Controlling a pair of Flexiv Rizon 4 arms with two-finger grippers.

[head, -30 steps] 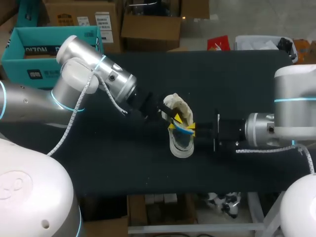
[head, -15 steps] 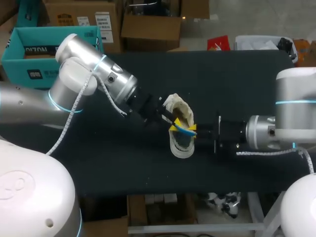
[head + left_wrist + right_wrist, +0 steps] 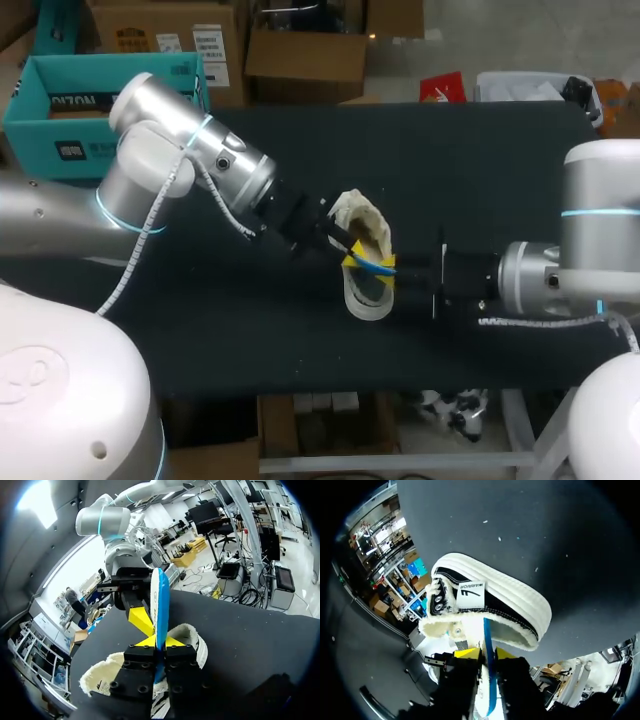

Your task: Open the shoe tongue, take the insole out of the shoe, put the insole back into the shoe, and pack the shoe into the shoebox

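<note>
The shoe (image 3: pixel 365 265) lies on the dark surface (image 3: pixel 480 160) with a claw at each flank; the left claw (image 3: pixel 343 247) and the right claw (image 3: pixel 392 266) nearly meet tip to tip over its opening; between them is the insole (image 3: pixel 372 264), blue on one face and white on the other, lifted partly clear of the shoe.

The left claw looks clamped on the insole, and the right claw is closing on it; it stands on edge between the left claw's fingers, pinched low, and rises ahead of them; its thin blue edge also runs between the right claw's yellow tips. I judge the coming double grip serves to steady a floppy sheet, or to pass it from one claw to the other; whether it is coming out or going back in, I cannot tell.

The head view gives only a blue sliver and cannot settle who holds it. The left wrist view shows one yellow finger of the right claw beside the insole just ahead of the left claw, the other finger hidden behind the sheet. The right wrist view alone shows the shoe's fleece lining, black side and white sole, just ahead of that claw's tips.

A teal box (image 3: pixel 60 150), probably the shoebox, sits well apart behind the left claw, off the surface.
</note>
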